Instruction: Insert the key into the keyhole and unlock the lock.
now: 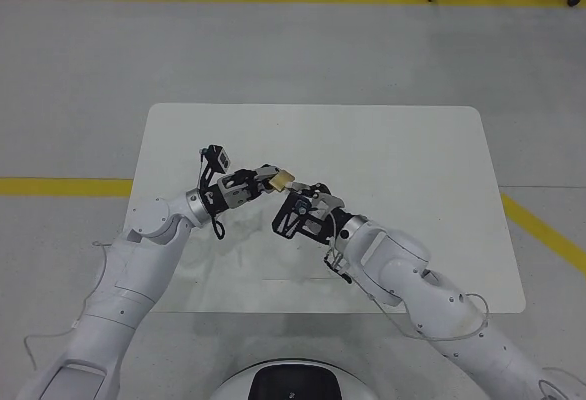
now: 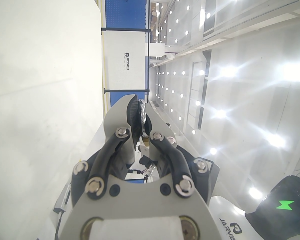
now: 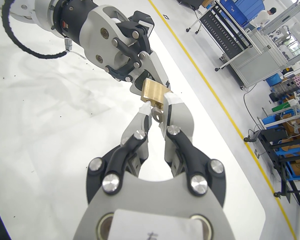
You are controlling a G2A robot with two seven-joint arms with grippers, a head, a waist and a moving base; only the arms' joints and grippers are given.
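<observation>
A brass padlock [image 3: 153,93] hangs in the air over the white table [image 1: 403,150], and my left gripper [image 3: 150,81] is shut on it from the side. In the left wrist view the silver shackle [image 2: 142,118] sits pinched between the left gripper's pads [image 2: 133,111]. A silver key [image 3: 157,115] sticks into the keyhole on the lock's underside. My right gripper [image 3: 158,106] is closed around the key's head, its taped fingertips [image 3: 173,100] touching the lock body. From above, the padlock [image 1: 281,180] lies between the left gripper [image 1: 265,181] and the right gripper [image 1: 297,203].
Both grippers meet over the table's left-centre part. A yellow floor line [image 1: 43,186] runs past the table's left side. Racks and blue bins [image 3: 287,123] stand far off across the floor.
</observation>
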